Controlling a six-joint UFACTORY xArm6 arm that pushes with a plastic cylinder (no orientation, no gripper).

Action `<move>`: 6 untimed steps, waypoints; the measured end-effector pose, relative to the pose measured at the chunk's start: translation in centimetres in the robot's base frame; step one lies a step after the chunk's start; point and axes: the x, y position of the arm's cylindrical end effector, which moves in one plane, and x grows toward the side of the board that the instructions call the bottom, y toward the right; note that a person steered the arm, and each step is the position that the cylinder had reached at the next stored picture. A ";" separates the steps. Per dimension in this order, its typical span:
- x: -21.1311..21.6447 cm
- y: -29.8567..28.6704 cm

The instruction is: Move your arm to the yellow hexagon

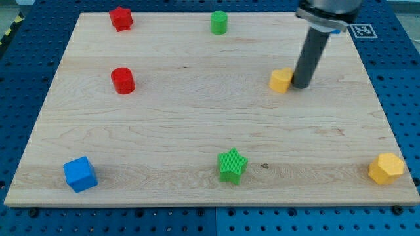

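Yellow hexagon (386,168) sits on wooden board (197,131) over blue pegboard (403,78).

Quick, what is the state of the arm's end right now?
No pincer: my tip holds nothing, at the right side of the small yellow block, far from the yellow hexagon.

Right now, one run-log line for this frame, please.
tip: beside small yellow block, on its right | yellow hexagon: bottom right, untouched | goal: not reached
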 end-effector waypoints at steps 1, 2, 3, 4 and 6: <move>0.0 -4.3; 0.8 -4.6; 4.7 4.8; 10.1 13.9; 20.4 18.9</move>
